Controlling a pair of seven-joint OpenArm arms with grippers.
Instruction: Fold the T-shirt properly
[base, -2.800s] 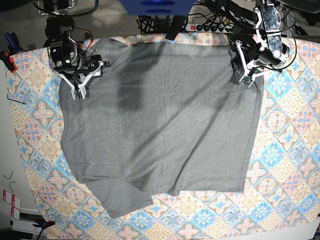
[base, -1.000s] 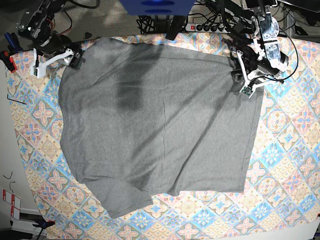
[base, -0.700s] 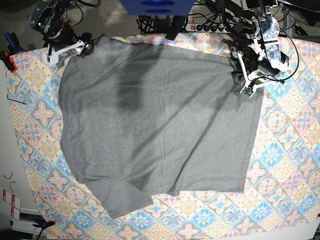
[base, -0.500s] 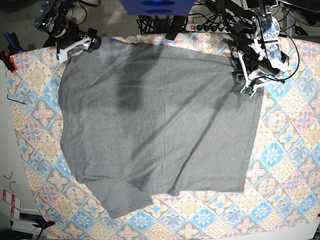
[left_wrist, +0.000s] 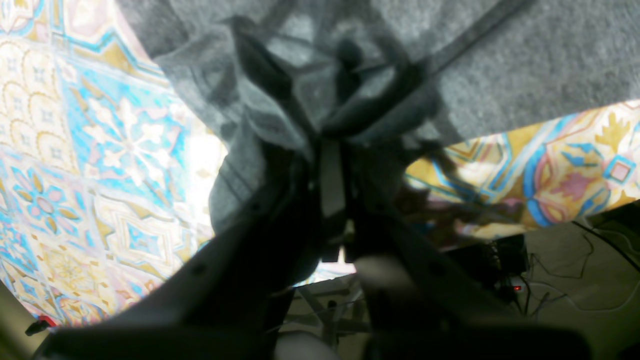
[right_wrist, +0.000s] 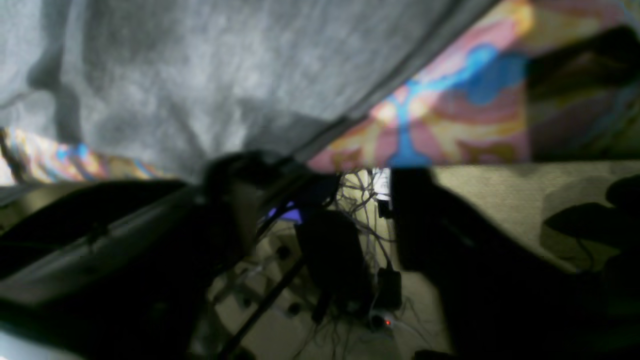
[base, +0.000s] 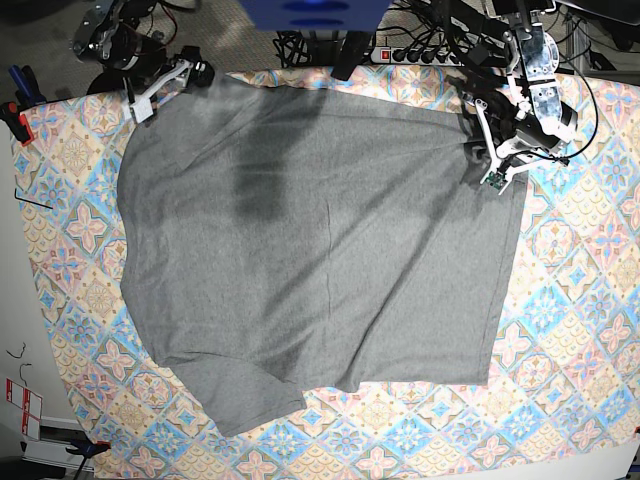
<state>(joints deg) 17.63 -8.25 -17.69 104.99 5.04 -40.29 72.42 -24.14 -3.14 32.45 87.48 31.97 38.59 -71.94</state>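
The heather-grey T-shirt (base: 320, 250) lies spread flat over most of the table, with one sleeve (base: 245, 400) sticking out at the front left. My left gripper (base: 487, 165) is at the shirt's back right corner. In the left wrist view the gripper (left_wrist: 330, 150) is shut on a bunched fold of the grey fabric (left_wrist: 525, 65). My right gripper (base: 170, 85) is at the shirt's back left corner, by the table's back edge. In the right wrist view it (right_wrist: 325, 200) is open, with the shirt's edge (right_wrist: 200, 75) just ahead of its fingers.
The colourful tile-patterned tablecloth (base: 580, 300) shows around the shirt, widest on the right and front. A power strip with cables (base: 420, 52) and a blue object (base: 315, 12) sit behind the back edge. A red clamp (base: 14, 118) is at the left edge.
My right arm has moved backward to the shirt's back left corner. My left gripper has stayed at the back right corner.
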